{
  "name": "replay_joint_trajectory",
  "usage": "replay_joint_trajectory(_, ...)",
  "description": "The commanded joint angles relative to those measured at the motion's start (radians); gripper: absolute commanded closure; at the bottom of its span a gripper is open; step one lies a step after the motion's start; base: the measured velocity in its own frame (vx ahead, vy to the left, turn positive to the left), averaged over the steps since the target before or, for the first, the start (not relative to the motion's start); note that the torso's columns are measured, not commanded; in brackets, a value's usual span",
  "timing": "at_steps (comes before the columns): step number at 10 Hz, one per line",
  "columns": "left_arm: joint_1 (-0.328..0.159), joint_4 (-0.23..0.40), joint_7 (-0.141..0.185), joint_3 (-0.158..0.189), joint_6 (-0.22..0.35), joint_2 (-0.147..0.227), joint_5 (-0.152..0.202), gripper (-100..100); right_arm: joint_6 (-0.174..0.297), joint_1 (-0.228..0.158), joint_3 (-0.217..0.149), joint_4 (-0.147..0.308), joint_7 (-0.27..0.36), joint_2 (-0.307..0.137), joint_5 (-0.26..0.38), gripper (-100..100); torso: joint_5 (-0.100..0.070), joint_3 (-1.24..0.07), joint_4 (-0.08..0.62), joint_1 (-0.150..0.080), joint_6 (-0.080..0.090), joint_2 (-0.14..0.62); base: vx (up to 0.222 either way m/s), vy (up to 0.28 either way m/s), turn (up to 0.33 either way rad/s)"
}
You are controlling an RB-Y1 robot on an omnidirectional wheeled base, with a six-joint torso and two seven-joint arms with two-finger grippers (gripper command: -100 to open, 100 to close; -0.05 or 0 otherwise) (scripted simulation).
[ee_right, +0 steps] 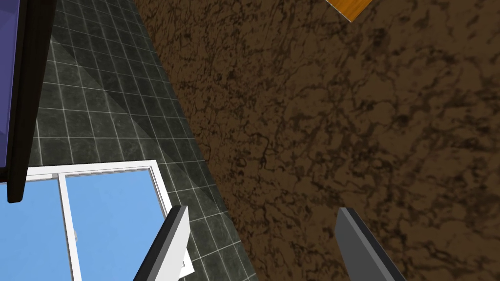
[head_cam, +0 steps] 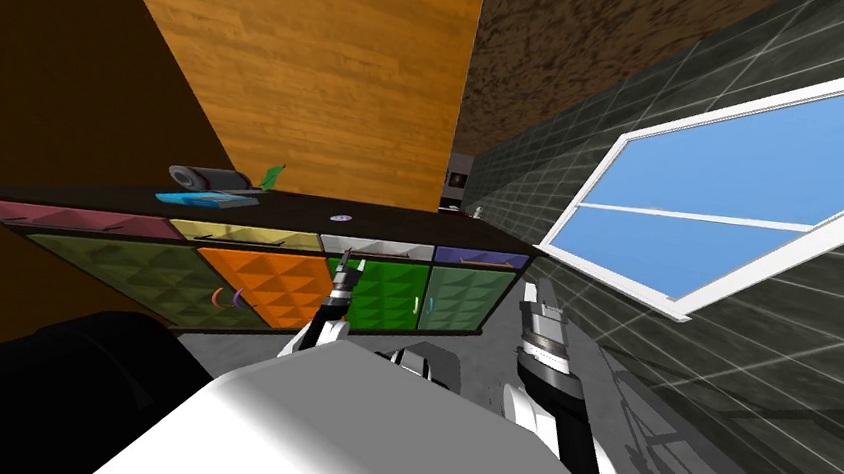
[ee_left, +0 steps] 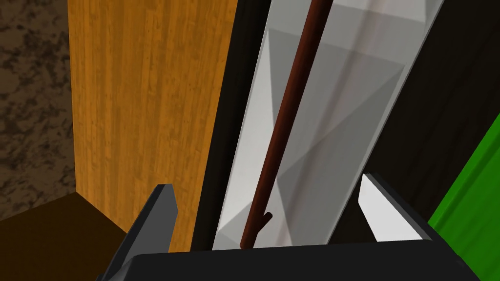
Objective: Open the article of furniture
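A low dark sideboard has coloured drawer fronts above coloured doors. My left gripper is up against the pale grey drawer front, just above the bright green door. In the left wrist view that gripper stands open, and the drawer's thin red-brown bar handle runs between its fingers across the pale front. Neither finger touches the bar. My right gripper hangs beside the sideboard's right end, and it is open with nothing in it.
On the sideboard's top lie a grey roll, a flat blue thing, a green leaf and a small disc. An orange door is left of the green one. A tiled wall with a window stands to the right. A black bulk lies low on the left.
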Motion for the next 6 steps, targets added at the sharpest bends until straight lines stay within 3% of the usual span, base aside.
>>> replay_joint_trajectory(1,0.005,-0.039,0.005,0.008,0.044,0.013,0.012,-100,0.0,0.0,0.0,0.0,0.0,0.0,0.0,0,0.0,0.0,0.0,0.0,0.0,0.001,-0.004,0.04,0.024)
replay_joint_trajectory(2,0.004,-0.043,0.005,0.01,0.061,-0.026,0.015,-100,0.0,0.0,0.0,0.0,0.0,0.0,0.0,0,0.0,0.0,0.0,0.0,0.0,0.0,-0.003,0.039,0.019)
replay_joint_trajectory(3,0.004,-0.043,0.005,0.01,0.063,-0.042,0.015,-100,0.0,0.0,0.0,0.0,0.0,0.0,0.0,0,0.0,0.0,0.0,-0.001,0.0,0.0,-0.002,0.026,0.005)
replay_joint_trajectory(6,0.0,-0.077,0.006,0.019,0.101,-0.025,0.023,-100,0.0,0.0,0.0,0.0,0.0,0.0,0.0,0,-0.001,-0.001,0.0,-0.002,0.0,-0.002,0.027,0.006,0.008)
